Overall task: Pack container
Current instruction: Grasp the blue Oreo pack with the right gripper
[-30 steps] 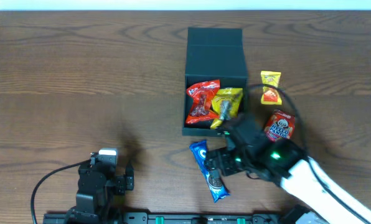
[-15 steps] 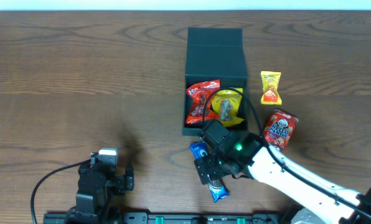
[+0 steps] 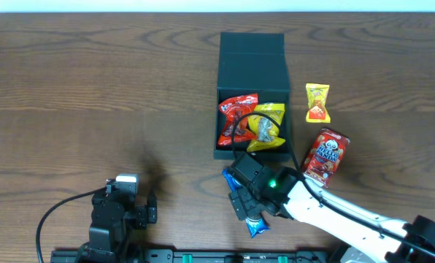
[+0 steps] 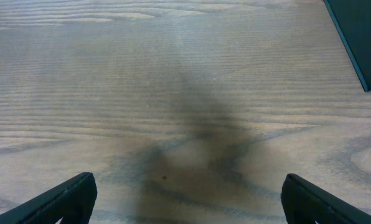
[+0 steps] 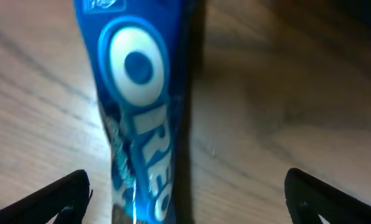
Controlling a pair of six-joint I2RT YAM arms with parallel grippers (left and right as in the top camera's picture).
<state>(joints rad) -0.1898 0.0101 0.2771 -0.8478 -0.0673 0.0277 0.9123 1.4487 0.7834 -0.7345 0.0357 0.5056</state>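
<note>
- We see a big brown wooden table [image 3: 93, 88] with wavy grain lines, and everything sits on it.
- The right arm [image 3: 334, 215] is white and black with a green light, and it reaches in from the bottom right corner.
- The dark teal-black box, the container [image 3: 252, 66], sits on the table in the middle near the far edge. It looks dull and not shiny, with straight sides. Its flat lid is open and lies back on the far side. We see no writing on it. One dark corner shows in the left wrist view too [image 4: 360, 37].
- The left gripper [image 4: 192, 202] is black and sits low at the bottom left, well apart from the container. Its jaws stand wide open with only bare table between them.
- The right gripper [image 5: 188, 199] hangs right over a snack packet just in front of the container. Its jaws are wide open too, and they squeeze nothing.
- A red snack box [image 3: 327, 152] lies to the right of the container. Its words say "HELLO PANDA".
- A long shiny blue packet [image 5: 139, 112] lies between the right fingers. It says "OREO" in white letters.
- A shiny red packet [image 3: 236, 120] lies inside the container on the left.
- A yellow packet [image 3: 267, 124] lies inside beside the red one, touching it.
- A small yellow and red packet [image 3: 317, 102] lies just right of the container.
</note>
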